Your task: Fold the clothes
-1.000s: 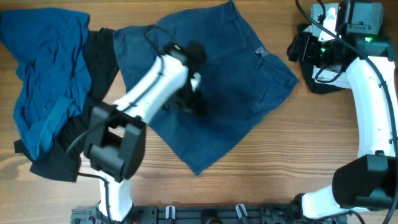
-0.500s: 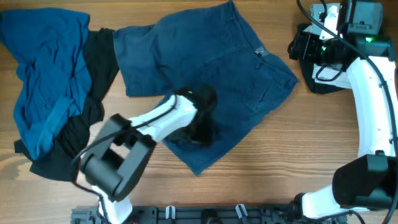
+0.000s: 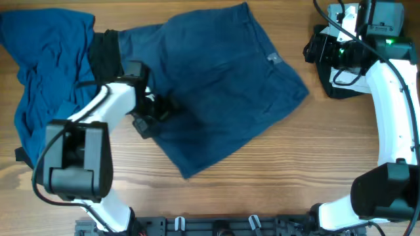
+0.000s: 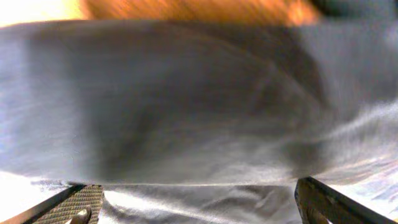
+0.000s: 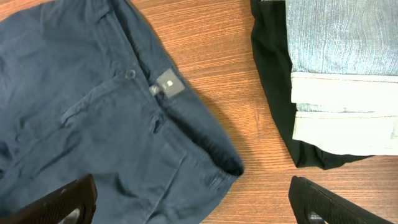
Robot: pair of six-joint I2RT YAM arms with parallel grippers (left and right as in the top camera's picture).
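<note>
The dark navy denim shorts (image 3: 216, 85) lie spread flat across the middle of the table, waistband toward the right. My left gripper (image 3: 156, 113) sits low over their left edge. In the blurred left wrist view it is open (image 4: 199, 211), with the navy cloth (image 4: 186, 112) filling the frame between and under the fingertips. My right gripper (image 3: 315, 51) hangs open (image 5: 196, 208) above the waistband corner of the shorts (image 5: 93, 112) and holds nothing. A bright blue garment (image 3: 46, 85) is heaped at the far left on a black piece (image 3: 105, 59).
A folded pale denim piece (image 5: 342, 62) rests on a black garment (image 5: 273, 93) at the right, under the right arm (image 3: 394, 111). Bare wood (image 3: 295, 164) shows in front of the shorts. The arm bases stand at the front edge.
My left arm swept from the middle of the shorts toward the front, then out to their left edge. The shorts shifted slightly left. The right arm stayed still.
</note>
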